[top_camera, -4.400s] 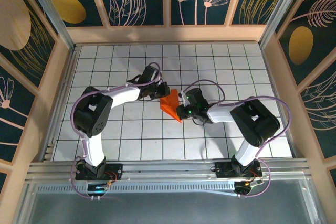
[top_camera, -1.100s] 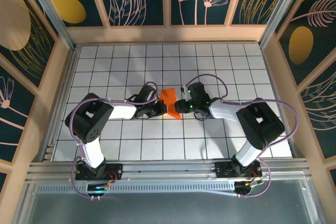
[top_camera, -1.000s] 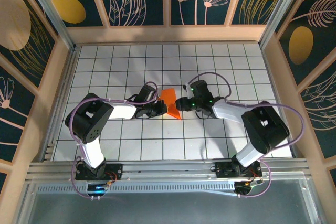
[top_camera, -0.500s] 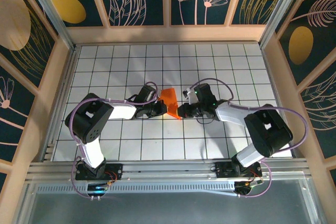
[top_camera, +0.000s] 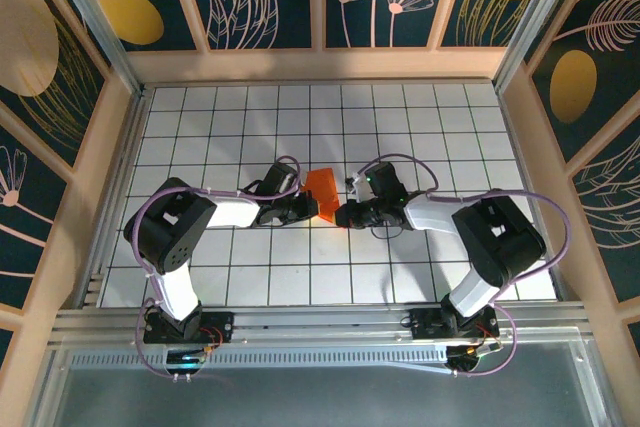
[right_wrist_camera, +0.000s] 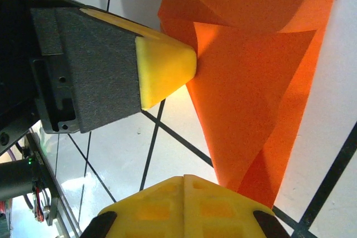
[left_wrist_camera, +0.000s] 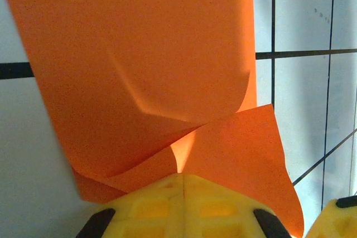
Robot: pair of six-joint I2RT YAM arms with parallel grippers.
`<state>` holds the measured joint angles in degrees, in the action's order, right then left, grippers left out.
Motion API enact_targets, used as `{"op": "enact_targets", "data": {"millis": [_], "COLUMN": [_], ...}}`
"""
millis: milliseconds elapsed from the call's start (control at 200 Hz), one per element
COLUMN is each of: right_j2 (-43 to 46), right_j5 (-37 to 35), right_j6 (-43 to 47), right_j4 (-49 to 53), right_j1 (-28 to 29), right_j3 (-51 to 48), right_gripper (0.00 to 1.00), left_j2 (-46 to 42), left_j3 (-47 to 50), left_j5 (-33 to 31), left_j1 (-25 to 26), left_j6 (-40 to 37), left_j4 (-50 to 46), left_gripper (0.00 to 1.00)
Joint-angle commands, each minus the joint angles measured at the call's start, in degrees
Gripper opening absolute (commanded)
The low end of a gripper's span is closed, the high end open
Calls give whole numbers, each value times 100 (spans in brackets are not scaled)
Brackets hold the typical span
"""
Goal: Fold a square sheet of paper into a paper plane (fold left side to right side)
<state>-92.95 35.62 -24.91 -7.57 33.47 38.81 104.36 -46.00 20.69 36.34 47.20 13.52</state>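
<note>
White table [top_camera: 200,127] ruled with a black grid, boxed by a pale wooden frame [top_camera: 320,64] and dark blue wall panels [top_camera: 270,7] painted with gold discs and pink line-drawn plants.

Top view: both arms reach inward and meet at mid-table. Bright orange paper sheet [top_camera: 322,187], thin and folded to a creased wedge, is at frame centre, its point aimed toward the lower right. Left tool [top_camera: 303,210] reaches in from the left and touches the sheet's left edge. Right tool [top_camera: 346,215] reaches in from the right at the wedge's point. Jaws too small to read in this view.

Left wrist view: sheet [left_wrist_camera: 139,54] covers most of the frame, with a curled upper layer over a lower flap spreading toward the lower right. Left tool [left_wrist_camera: 182,181] sits at bottom centre, yellow pads pressed together with only a seam between them, tips against the paper where the layers converge. Cannot tell whether any paper is nipped in the seam. Grid lines of the table [left_wrist_camera: 304,20] show at right.

Right wrist view: sheet [right_wrist_camera: 251,110] runs down the right half, narrowing toward the bottom. Right tool [right_wrist_camera: 184,185] sits at bottom centre, yellow pads together, the wedge's narrow end touching their right shoulder; a grip on it is not clear. Left tool [right_wrist_camera: 187,62], grey body with yellow tip, enters from the left, its tip touching the sheet's edge.
</note>
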Motion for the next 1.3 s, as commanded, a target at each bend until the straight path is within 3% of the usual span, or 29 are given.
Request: {"op": "enact_targets", "data": {"millis": [0,1296], "right_j2": [-98,-505], "right_j5": [-70,-398], "right_j6": [-124,-96], "right_j4": [-133,452], "right_j1": [29,21], "right_j3": [-84,-173], "right_gripper": [0,0], "left_j2": [81,139], "left_j3": [159,138], "left_j5": [-254,-276], "left_j1": [5,7], "left_j6": [-17,-35], "left_j4": [-343,-343], "left_gripper": [2,3]}}
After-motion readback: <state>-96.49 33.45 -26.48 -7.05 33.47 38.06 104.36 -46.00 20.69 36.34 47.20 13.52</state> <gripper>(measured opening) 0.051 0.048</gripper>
